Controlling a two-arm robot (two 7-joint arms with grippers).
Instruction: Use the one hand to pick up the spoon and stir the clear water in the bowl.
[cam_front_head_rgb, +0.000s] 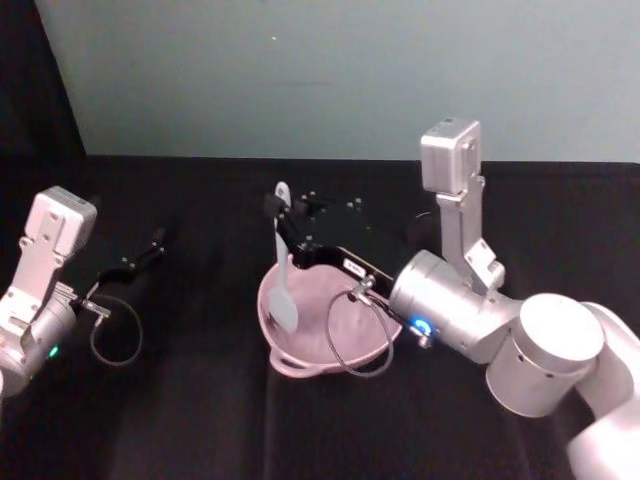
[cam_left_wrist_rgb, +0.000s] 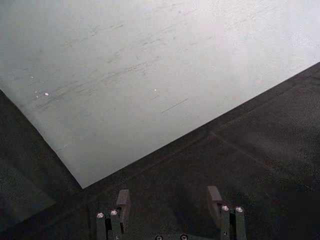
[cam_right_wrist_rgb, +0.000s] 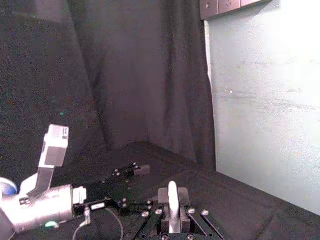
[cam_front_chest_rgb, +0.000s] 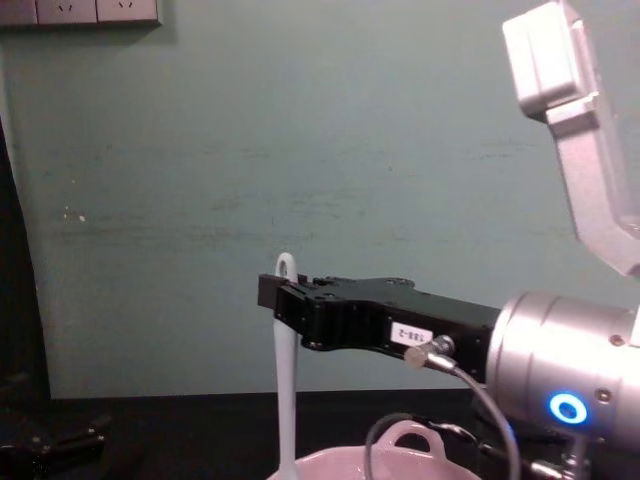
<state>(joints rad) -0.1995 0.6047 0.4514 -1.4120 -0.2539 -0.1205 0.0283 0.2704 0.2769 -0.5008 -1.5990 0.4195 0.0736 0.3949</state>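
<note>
Spoon (cam_front_head_rgb: 284, 296) in right tool (cam_front_head_rgb: 283, 215); head view shows scoop in bowl (cam_front_head_rgb: 312, 340).

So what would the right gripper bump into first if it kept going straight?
Probably the black curtain far ahead. The right gripper, shut on the spoon, seems to point past the left gripper; depth is unclear.

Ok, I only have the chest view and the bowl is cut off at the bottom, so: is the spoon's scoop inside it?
Observer: Yes. Seen from the head, the right gripper holds the spoon upright, scoop within the bowl rim, towards its left side.
Operator: And the other arm?
Observer: The left gripper sits far to the left, apart from the bowl.
Operator: Open or shut?
Observer: Open and empty, by its wrist view.
</note>
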